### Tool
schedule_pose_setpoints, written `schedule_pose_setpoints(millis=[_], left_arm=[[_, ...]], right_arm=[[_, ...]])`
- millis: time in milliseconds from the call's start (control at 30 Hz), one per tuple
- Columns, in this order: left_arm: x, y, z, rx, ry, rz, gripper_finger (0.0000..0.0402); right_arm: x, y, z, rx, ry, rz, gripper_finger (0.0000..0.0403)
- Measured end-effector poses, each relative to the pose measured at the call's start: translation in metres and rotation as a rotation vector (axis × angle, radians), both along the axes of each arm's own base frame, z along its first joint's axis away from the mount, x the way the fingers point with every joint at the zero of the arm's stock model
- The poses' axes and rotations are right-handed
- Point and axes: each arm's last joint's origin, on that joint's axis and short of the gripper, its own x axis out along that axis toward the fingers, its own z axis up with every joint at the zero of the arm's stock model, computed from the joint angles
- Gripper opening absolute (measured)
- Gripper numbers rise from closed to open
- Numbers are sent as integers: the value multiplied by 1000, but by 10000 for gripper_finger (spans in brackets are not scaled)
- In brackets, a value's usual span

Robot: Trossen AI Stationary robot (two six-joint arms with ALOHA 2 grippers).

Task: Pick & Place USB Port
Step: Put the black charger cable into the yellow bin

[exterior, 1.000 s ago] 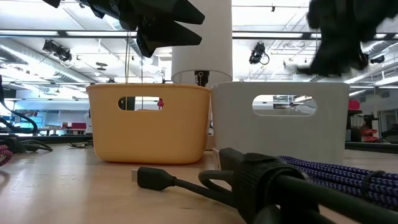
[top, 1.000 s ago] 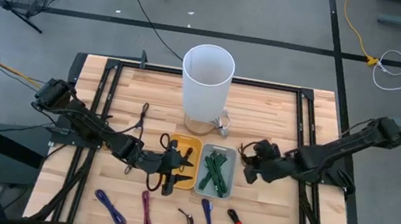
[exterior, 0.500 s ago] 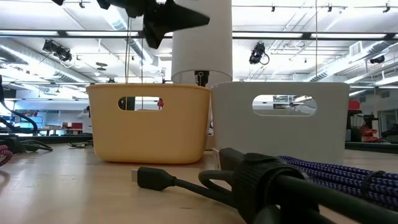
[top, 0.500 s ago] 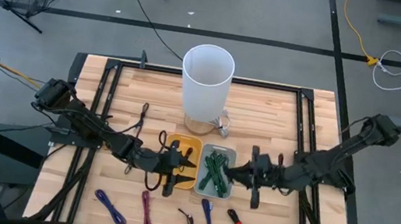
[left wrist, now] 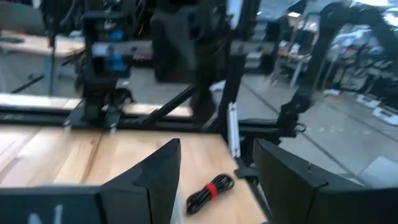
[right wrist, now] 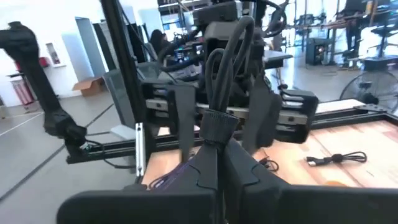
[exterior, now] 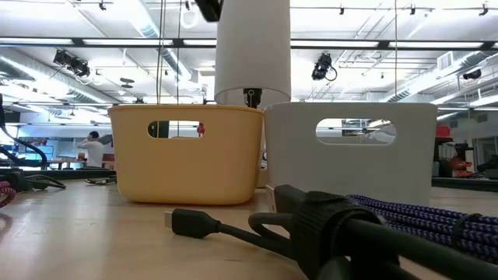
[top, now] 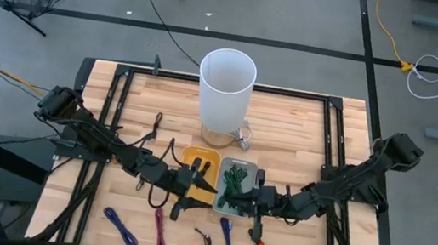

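**Black cable clamped by right gripper over the grey bin**

High view: The right gripper (top: pixel 257 203) is seen over the grey bin (top: pixel 253 172), at its front right part. The left gripper (top: pixel 195 190) is seen on the other side of the grey bin, over the front edge of the yellow bin (top: pixel 197 154) that touches it. Green cables (top: pixel 234 186) are piled inside the grey bin. A white tube (top: pixel 224 97) is stood behind it.

Low view: The grey bin and the yellow bin are seen side by side. A loose black plug (exterior: pixel 191 222) is laid on the table in front of them.

Left wrist view: The left gripper's fingers (left wrist: pixel 163 177) are spread wide apart, and nothing is held. A cable with a red tie (left wrist: pixel 210 191) is seen on the table past them.

Right wrist view: The right gripper's fingers are pressed together on a coiled black cable (right wrist: pixel 219 81), which is held upright.
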Motion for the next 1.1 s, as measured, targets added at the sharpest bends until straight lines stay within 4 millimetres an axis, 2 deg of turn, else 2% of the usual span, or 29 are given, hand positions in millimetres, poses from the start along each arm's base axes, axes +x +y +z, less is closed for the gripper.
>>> schedule_pose_setpoints(millis=[433, 700, 1100], left_arm=[[0, 0, 7, -22, -71, -26, 209], [-1, 0, 9, -12, -84, -17, 208], [0, 1, 9, 9, -88, 5, 208]], right_arm=[[13, 2, -23, 11, 51, -35, 0], [20, -3, -23, 45, 17, -25, 0], [20, 2, -16, 9, 33, -68, 0]])
